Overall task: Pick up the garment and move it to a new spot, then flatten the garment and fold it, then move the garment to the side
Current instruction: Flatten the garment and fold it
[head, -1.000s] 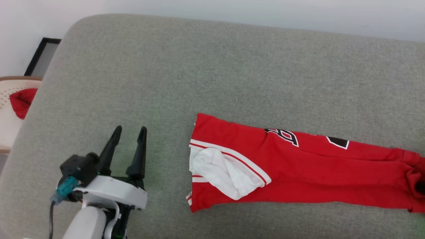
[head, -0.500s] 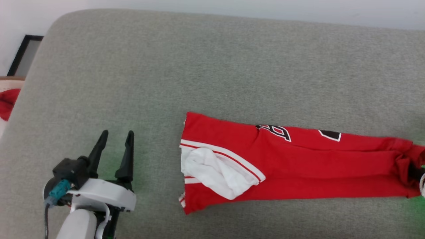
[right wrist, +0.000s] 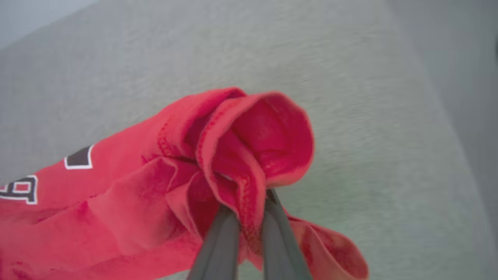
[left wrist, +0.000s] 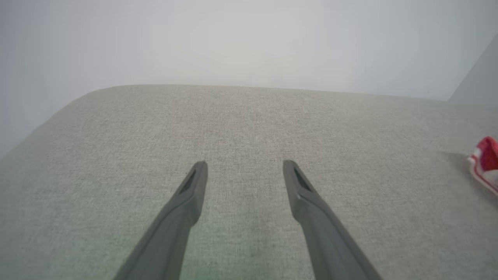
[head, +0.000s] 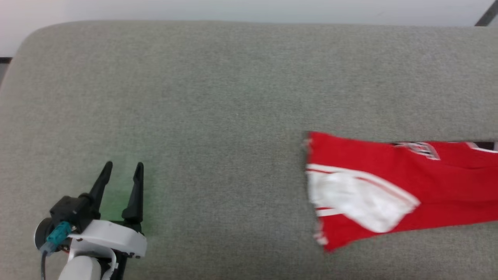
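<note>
While the garment [head: 447, 186] lies stretched along the right side of the grey cushion [head: 218, 97] in the head view, running off the right edge with a white panel facing up near its left end, the left gripper [head: 123, 165] sits at the near left, well apart from it. Its fingers are spread wide and empty, probably to leave the cloth a free path.

From the left wrist, those fingers hover over bare cushion, with a red-and-white corner of the garment far to the right.

From the right wrist, the right gripper [right wrist: 249, 206] is pinched nearly closed on a bunched red hem. The fold rises above its tips and the numerals [right wrist: 23, 188] trail off left. Gripping one end likely lets the cloth draw out long on its way to a new spot.
</note>
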Controlling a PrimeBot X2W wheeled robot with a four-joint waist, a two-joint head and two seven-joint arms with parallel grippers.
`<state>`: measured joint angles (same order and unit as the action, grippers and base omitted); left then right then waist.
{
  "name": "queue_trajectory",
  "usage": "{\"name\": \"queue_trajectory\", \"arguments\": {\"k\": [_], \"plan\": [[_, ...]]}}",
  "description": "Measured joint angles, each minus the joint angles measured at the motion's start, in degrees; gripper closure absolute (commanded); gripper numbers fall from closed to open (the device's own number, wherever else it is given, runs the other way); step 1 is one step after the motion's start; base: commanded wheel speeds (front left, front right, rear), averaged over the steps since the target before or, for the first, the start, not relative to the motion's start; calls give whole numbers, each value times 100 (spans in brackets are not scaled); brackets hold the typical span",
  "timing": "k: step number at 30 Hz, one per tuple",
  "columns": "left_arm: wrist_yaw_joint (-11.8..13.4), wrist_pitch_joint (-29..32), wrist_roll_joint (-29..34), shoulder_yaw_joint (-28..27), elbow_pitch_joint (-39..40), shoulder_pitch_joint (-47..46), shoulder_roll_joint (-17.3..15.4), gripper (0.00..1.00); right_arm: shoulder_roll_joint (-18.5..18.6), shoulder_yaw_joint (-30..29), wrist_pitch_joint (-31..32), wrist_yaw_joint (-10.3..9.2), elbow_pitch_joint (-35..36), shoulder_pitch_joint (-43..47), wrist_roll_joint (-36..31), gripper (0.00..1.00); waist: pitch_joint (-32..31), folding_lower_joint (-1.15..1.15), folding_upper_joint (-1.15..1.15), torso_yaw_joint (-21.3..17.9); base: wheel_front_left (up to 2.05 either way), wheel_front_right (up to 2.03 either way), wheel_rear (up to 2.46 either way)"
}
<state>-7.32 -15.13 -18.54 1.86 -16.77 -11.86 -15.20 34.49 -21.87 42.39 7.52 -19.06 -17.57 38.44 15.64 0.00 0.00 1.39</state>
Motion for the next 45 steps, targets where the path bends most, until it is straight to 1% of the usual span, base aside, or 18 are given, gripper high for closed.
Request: {"name": "queue_trajectory", "arguments": {"k": [1,4,7,9,16,21,23,26,30,34,39,42,43,44,45], "plan": [[0,0,3,-18,14,12,9,0,46,-186,-59,0,-75,-1,-75,100,5,0,0,-29,0,0,0],[-1,0,30,-48,40,20,49,0,141,-422,-124,-1,-208,24,-336,100,10,0,0,-96,0,0,0],[-7,0,44,-42,42,25,87,0,122,-359,-107,-1,-198,21,-277,100,-12,0,0,-133,0,0,0],[-7,0,66,-27,30,44,109,0,86,-91,-16,-1,-4,41,-213,100,-45,0,0,-149,0,0,0],[-7,0,115,-19,4,120,242,0,-49,1058,261,-1,1335,491,36,100,-189,0,0,-133,0,0,0],[-7,0,118,-45,-7,181,366,0,-302,1901,476,-1,2317,526,310,100,-278,0,0,-53,0,0,0],[-7,0,119,-38,-4,211,409,0,-423,2267,583,-1,2611,504,358,100,-304,0,0,-11,0,0,0],[-7,0,118,-27,-11,255,460,0,-614,2802,662,-1,2852,321,379,100,-331,0,0,51,0,0,0],[-7,0,98,54,-10,253,510,0,-791,3341,678,-1,2854,101,327,100,-336,0,0,152,0,0,0],[-7,0,98,87,-15,246,517,0,-816,3664,594,-1,2591,-10,278,100,-315,0,0,266,0,0,0],[-7,0,99,88,-42,220,572,0,-918,3852,331,-1,1992,-93,274,100,-257,0,0,369,0,0,0],[-7,0,99,88,-57,205,586,0,-922,3973,168,-1,1757,-98,270,100,-239,0,0,413,0,0,0],[-7,0,99,83,-60,205,584,0,-924,3999,111,-1,1703,-107,281,80,-236,0,0,417,0,0,0],[-7,0,99,78,-65,205,583,0,-923,4040,67,-1,1661,-122,282,56,-237,0,0,414,0,0,0],[-7,0,99,68,-73,206,581,0,-925,4077,10,-1,1638,-146,291,11,-241,0,0,406,0,0,0]]}}
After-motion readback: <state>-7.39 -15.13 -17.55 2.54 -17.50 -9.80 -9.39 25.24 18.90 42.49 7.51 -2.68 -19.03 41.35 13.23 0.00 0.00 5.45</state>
